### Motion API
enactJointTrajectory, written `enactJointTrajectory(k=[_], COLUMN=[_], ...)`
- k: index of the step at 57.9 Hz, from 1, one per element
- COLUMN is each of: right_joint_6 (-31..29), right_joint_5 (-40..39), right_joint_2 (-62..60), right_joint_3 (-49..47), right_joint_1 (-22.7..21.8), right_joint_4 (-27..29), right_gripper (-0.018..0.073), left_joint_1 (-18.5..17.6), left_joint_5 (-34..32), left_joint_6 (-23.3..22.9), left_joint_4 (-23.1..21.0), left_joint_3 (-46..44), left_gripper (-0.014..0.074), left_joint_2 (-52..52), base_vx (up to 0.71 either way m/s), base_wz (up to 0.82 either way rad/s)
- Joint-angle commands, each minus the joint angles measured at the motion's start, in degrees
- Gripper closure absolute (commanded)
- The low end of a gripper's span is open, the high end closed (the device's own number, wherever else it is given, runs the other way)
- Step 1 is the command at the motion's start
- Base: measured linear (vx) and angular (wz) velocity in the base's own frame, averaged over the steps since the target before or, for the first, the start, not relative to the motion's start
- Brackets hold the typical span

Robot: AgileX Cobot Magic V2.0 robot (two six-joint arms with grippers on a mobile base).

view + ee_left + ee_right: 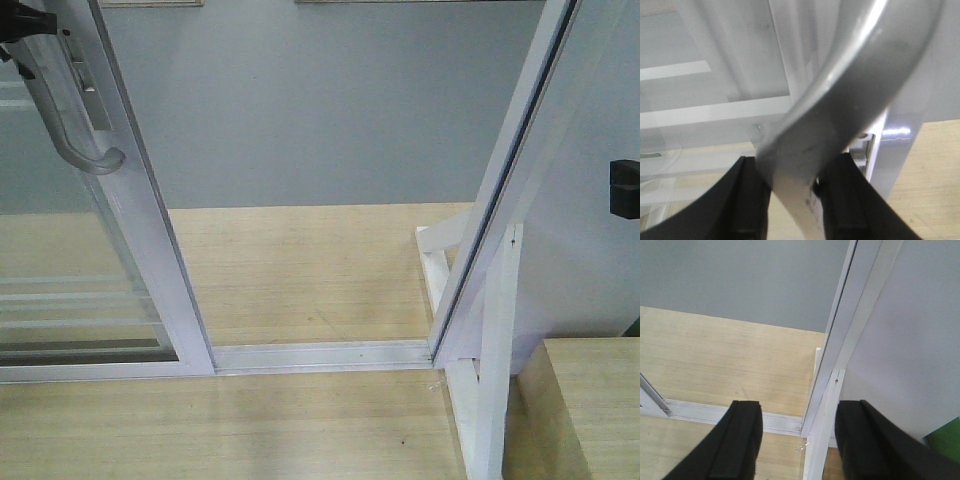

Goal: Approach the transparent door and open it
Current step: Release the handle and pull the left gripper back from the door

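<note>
Setting: pale wood floor (300,270) runs back to a grey-blue wall (320,100); a white track (320,355) crosses the floor between the frames.
Doorway: the transparent door (60,260) stands at the left of the front view, slid aside, with bare floor showing between its stile and the slanted white frame post (500,210) on the right.
Handle: the curved grey handle (70,120) sits on the door's right stile, near the top left corner.
Left pincer: my left gripper (792,200) is clamped on the handle, a black finger (745,200) pressed against each side of the bar.
Right pincer: my right gripper (797,445) hangs spread wide over the track, holding nothing.
Hard to make out: the front view crops my left arm at the corner; a black block (625,188) at its right edge is unidentifiable.
</note>
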Motion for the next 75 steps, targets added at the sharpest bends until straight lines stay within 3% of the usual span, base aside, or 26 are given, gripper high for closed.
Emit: enactJointTrajectory(k=[1, 18, 30, 50, 61, 75], right_joint_6=[0.09, -0.12, -0.12, -0.12, -0.17, -0.18], right_joint_5=[-4.01, -4.01, -2.78, -1.45, -1.13, -1.01], right_joint_2=[-0.69, -0.69, -0.69, -0.69, -0.69, -0.69], right_joint_3=[-1.61, -1.61, -1.61, -1.61, -1.61, -1.61], right_joint_1=[-0.42, -0.42, -0.42, -0.42, -0.42, -0.42], right_joint_4=[0.59, 0.59, 0.83, 0.78, 0.78, 0.78], right_gripper=[0.0144, 0.0144, 0.0146, 0.0146, 0.0146, 0.0146], left_joint_1=[0.02, 5.67, 5.73, 5.39, 5.39, 5.39], left_joint_5=[-2.44, -8.90, -9.10, -20.23, -19.01, -17.35], left_joint_6=[0.28, -0.27, -0.15, -0.20, -0.20, -0.20], left_joint_4=[0.24, 0.26, -0.90, -13.93, -15.25, -15.25], left_joint_3=[1.27, 16.90, 24.64, 39.90, 44.93, 45.93], left_gripper=[0.0268, 0.0268, 0.0268, 0.0269, 0.0269, 0.0269], left_joint_2=[-6.00, -17.56, -26.87, -44.71, -51.48, -52.95], base_vx=[0.00, 0.00, 0.00, 0.00, 0.00, 0.00], base_wz=[0.00, 0.00, 0.00, 0.00, 0.00, 0.00])
